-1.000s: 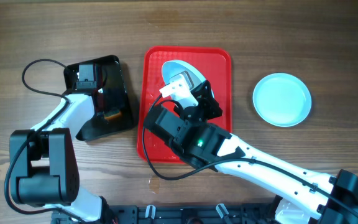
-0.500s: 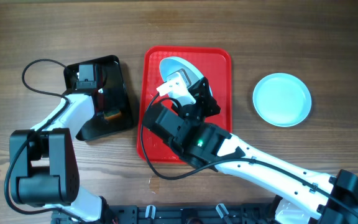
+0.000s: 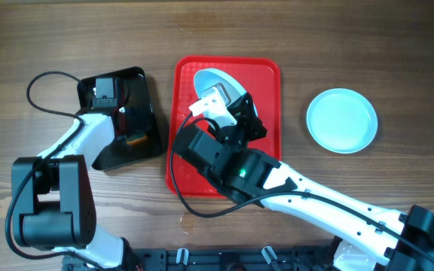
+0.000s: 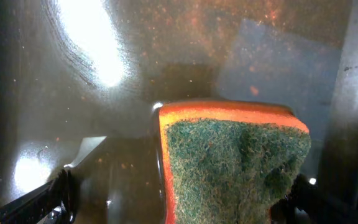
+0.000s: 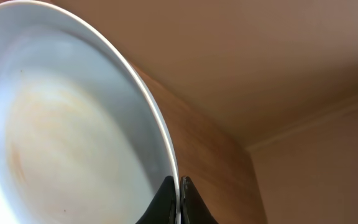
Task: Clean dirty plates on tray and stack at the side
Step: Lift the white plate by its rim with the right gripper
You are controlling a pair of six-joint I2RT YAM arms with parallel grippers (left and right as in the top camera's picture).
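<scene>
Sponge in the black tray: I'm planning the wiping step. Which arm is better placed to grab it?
Left. The left gripper is open around the sponge in the black tray; the right gripper is shut on a plate over the red tray.

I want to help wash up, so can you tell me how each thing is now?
red tray: flat on the table.
held plate: tilted up over the red tray, faint orange smears.
right gripper: shut on held plate.
side plate: flat on the table, looks clean.
black tray: dotted with orange specks.
sponge: in the black tray, not squeezed.
left gripper: open around the sponge.
</scene>
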